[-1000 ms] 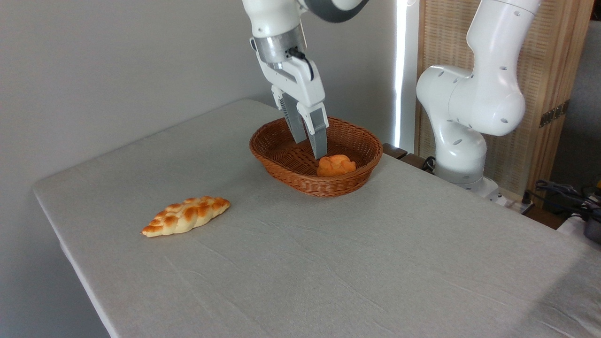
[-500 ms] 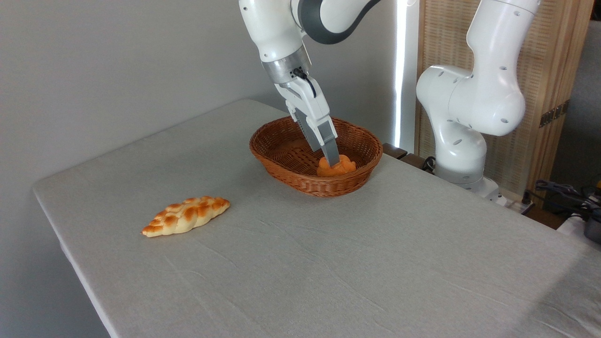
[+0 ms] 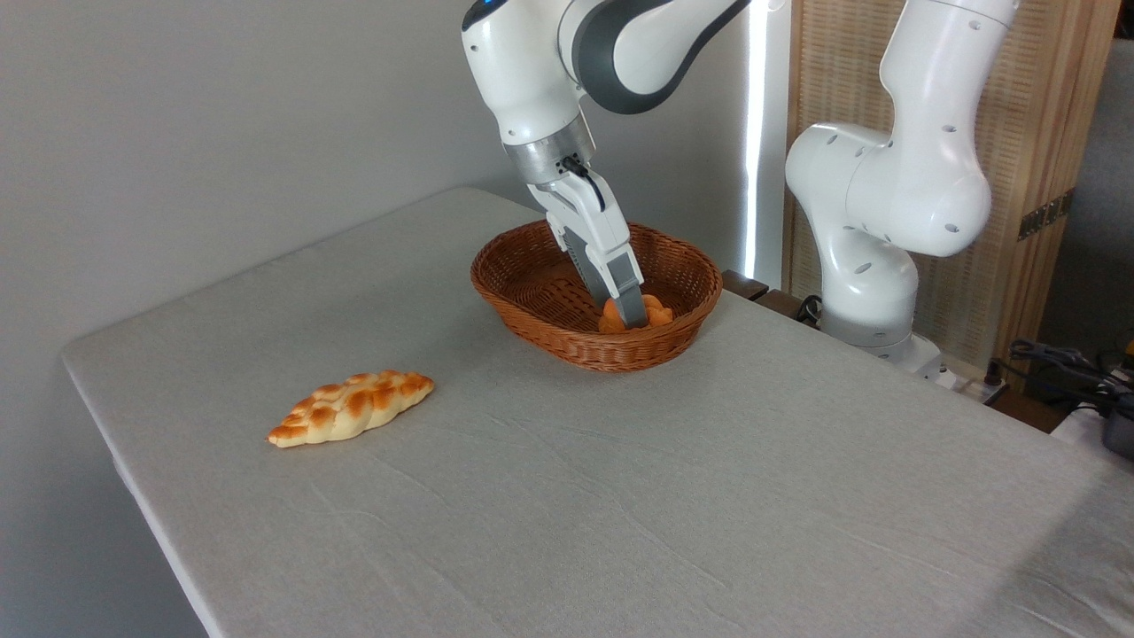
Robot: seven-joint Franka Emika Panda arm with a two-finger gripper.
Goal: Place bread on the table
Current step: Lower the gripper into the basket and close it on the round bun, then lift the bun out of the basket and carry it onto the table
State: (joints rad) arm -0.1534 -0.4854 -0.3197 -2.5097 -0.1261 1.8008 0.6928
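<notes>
The gripper (image 3: 631,319) is lowered into the basket (image 3: 532,306) at 1 o'clock on the table (image 3: 620,496), astride the bread (image 3: 657,312); the jaws are open. A centred, gentle grasp is advised before lifting. Counted: one bun, one braided loaf (image 3: 351,408), one basket.

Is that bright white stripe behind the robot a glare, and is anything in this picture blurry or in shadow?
In the camera view, the stripe is overexposed daylight, washed out white. The claw, bread, basket and braided loaf look sharp. Lighting is soft, shadows faint; the table darkens at its lower right corner.
</notes>
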